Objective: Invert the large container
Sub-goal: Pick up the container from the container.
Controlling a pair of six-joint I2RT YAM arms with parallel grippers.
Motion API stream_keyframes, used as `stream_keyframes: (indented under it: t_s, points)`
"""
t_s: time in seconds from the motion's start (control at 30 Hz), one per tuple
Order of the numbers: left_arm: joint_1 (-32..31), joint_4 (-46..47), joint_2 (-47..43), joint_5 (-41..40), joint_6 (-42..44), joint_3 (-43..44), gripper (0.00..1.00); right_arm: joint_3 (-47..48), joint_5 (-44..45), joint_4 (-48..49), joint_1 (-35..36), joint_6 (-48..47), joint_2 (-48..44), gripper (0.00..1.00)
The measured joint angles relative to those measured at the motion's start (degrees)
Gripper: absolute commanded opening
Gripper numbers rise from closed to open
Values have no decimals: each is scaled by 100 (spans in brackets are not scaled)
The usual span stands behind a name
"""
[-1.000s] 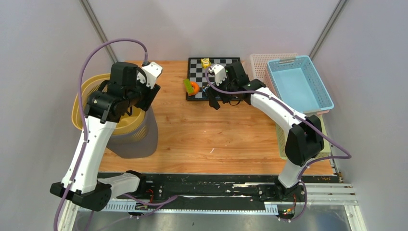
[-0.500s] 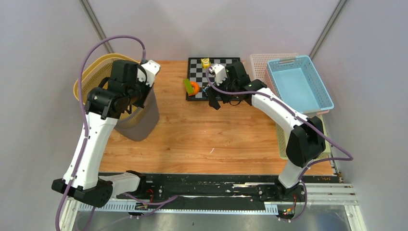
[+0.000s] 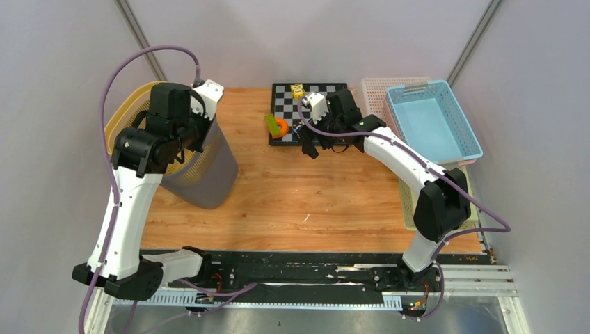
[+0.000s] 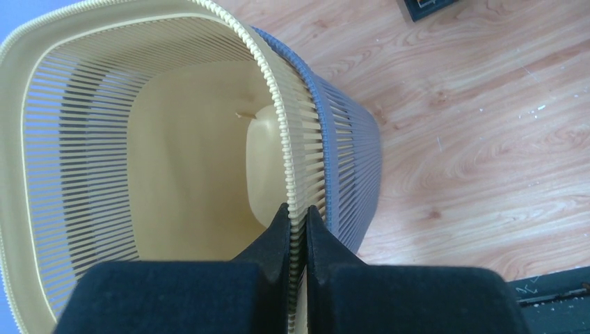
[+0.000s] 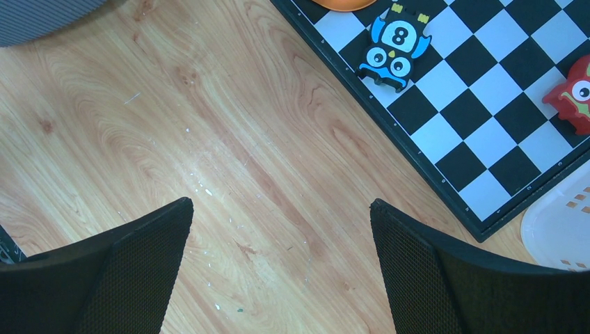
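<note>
Top external: I see the large container [image 3: 212, 174] tipped on the table's [image 3: 313, 198] left side, mouth leaning outward.
Left wrist: left gripper [image 4: 298, 214] is pinched tight on its rim.
Right wrist: right gripper [image 5: 280, 209] is spread wide and holds nothing, over wood beside the chessboard [image 5: 487, 139].

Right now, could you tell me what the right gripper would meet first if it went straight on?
Most likely the bare table, just beside the chessboard. The right gripper is open with nothing in its way, though depth is unclear.

high overhead, close downward wrists, container [image 3: 209, 177] shared
</note>
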Motion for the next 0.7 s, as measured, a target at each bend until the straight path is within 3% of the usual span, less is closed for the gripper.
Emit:
stream_keyframes:
  t_s: [0.33, 0.7]
  points:
    - [-2, -83, 37, -55, 146, 887, 0, 0, 2, 2, 0, 0, 0, 100]
    - [0, -417, 249, -66, 461, 1259, 0, 0, -46, 26, 0, -2, 0, 100]
